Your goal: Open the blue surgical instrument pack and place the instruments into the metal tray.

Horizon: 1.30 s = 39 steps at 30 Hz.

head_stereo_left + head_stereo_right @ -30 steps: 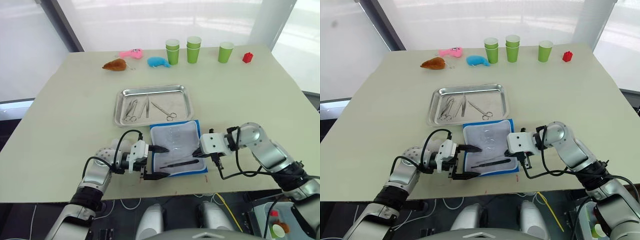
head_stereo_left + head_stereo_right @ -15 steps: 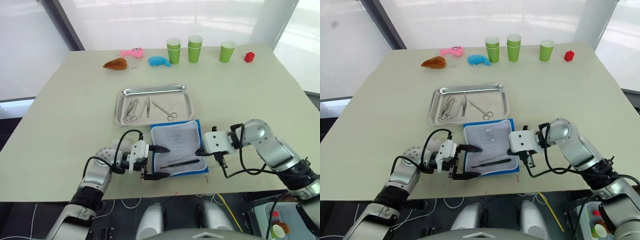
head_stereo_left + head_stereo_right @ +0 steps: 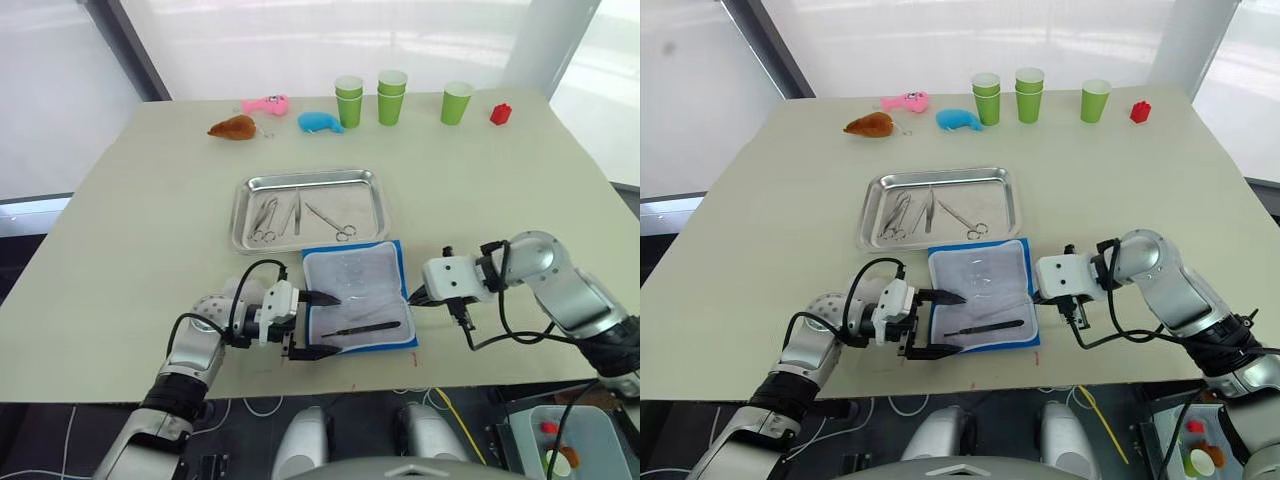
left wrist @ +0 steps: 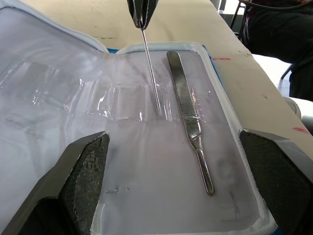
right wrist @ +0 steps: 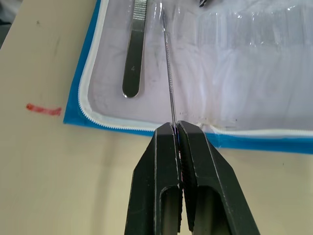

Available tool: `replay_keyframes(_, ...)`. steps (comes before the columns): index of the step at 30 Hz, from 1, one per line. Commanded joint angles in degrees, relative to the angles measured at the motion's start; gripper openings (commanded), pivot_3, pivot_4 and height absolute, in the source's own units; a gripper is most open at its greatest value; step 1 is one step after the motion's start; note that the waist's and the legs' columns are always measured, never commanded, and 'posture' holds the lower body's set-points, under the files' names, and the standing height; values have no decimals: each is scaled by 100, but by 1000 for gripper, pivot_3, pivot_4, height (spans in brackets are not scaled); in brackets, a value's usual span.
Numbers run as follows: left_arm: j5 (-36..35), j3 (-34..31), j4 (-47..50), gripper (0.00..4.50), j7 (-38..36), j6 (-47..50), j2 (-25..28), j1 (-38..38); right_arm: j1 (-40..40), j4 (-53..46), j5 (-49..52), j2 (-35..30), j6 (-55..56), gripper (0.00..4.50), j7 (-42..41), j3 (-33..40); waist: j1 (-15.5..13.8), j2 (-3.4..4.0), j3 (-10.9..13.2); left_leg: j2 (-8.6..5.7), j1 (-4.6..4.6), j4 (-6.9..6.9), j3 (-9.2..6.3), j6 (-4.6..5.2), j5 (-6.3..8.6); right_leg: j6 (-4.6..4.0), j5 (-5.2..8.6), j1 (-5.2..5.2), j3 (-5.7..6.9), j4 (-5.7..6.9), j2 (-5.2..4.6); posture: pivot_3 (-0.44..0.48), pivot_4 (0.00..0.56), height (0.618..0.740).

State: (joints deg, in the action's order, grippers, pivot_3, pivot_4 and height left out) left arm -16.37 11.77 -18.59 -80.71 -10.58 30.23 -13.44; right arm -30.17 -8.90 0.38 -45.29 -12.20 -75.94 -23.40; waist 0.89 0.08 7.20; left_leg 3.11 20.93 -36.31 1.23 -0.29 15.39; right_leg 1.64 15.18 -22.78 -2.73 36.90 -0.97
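Observation:
The blue surgical instrument pack (image 3: pixel 358 297) lies open on the table, pale lining up. A flat silver instrument (image 4: pixel 188 117) rests on its near half. My left gripper (image 3: pixel 318 325) is open at the pack's left edge, one finger on each side of that half. At the pack's right edge my right gripper (image 5: pixel 177 128) is shut on a thin needle-like instrument (image 5: pixel 168 73) whose far end still lies on the lining. Behind the pack stands the metal tray (image 3: pixel 310 176) holding ring-handled instruments (image 3: pixel 265 218) and straight ones (image 3: pixel 296 212).
Along the table's back stand several green cups (image 3: pixel 392 95), a red block (image 3: pixel 498 114), and pink (image 3: pixel 263 104), brown (image 3: pixel 232 128) and blue (image 3: pixel 319 122) plush toys. The table's front edge runs just below the pack.
My right gripper has drawn back to the right, off the pack, pulling the thin instrument with it. The left gripper and the pack have stayed put.

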Motion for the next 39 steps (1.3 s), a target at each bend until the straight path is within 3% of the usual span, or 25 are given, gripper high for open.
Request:
replay_keyframes(1, 474, 468, -707, 4500, -21, 396, -29, 377, 3, -152, 147, -183, 101, 9, -69, 321, -6, 2, 0, 0, 0, 0, 1, 0, 1, 0, 0, 0, 0, -1, 0, 0, 150, 740)
replay_keyframes(12, 479, 462, -700, 4500, -3, 399, -58, 374, 356, -77, 533, -831, 77, 9, -185, 962, -15, 8, 1, -3, 4, 0, 4, 3, 2, 0, 0, 1, -1, -7, -3, 0, 150, 740)
replay_keyframes(18, 483, 470, -731, 4500, -16, 395, -70, 342, 252, 71, 1092, -669, -498, 9, 62, 1492, -16, 10, 0, -2, 4, 0, 4, 3, 2, 1, 0, 1, -1, -7, -3, 0, 150, 740)
replay_keyframes(31, 488, 470, -686, 4500, 35, 423, -96, 370, -796, 801, 1554, 826, -2362, 9, 1677, 1679, -23, 27, -5, -3, 16, 0, -1, 4, 2, -2, -2, 1, 1, -7, -2, 0, 150, 740)
replay_keyframes(39, 490, 471, -661, 4500, 104, 431, -131, 383, -1747, 2093, 895, 2063, -2259, 9, 2853, 1235, -13, 63, -24, -5, 18, -1, -3, 5, 2, -1, -3, 2, 4, -6, -2, 0, 150, 740)
